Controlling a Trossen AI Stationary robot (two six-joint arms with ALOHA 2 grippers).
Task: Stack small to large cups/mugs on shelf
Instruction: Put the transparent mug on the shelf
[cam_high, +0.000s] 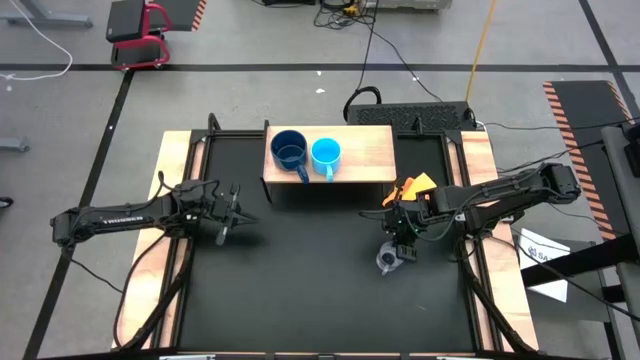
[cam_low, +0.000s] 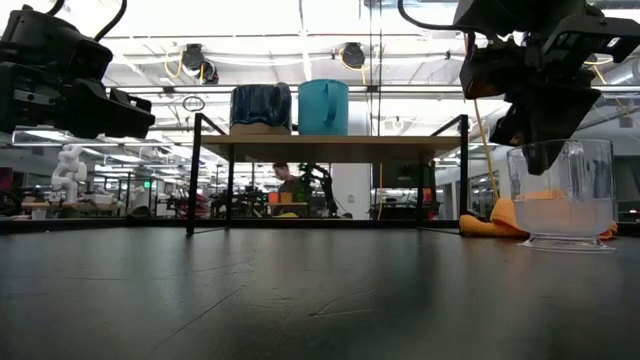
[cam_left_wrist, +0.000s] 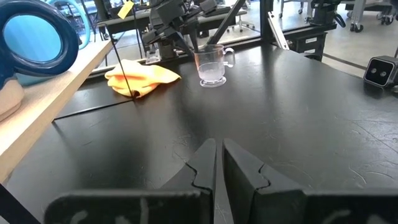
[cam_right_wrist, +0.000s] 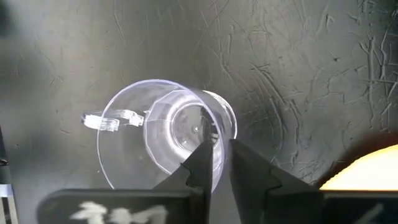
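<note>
The clear glass cup (cam_right_wrist: 161, 137) stands upright on its base on the black table, at the right, handle (cam_right_wrist: 102, 121) turned away from the fingers. My right gripper (cam_right_wrist: 221, 152) comes down on it from above and is shut on its wall. The navy mug (cam_high: 289, 152) and the light blue mug (cam_high: 326, 155) stand side by side on the shelf's (cam_high: 365, 150) wooden top at the far middle. My left gripper (cam_high: 228, 215) hovers shut over the table's left part, holding nothing. My right gripper has one finger (cam_right_wrist: 202, 158) inside the glass cup and the other outside, with the cup's wall at the rim (cam_right_wrist: 222, 140) between them, on the side opposite the handle. The fingers slant steeply down from above. The cup stands upright with its base (cam_low: 565, 240) on the table.
An orange-yellow cloth (cam_high: 417, 185) lies crumpled just beyond the glass cup, by the shelf's right end. Pale wooden planks (cam_high: 175, 200) run along both sides of the table. Bare black tabletop (cam_high: 310, 270) lies between the arms and in front of the shelf.
</note>
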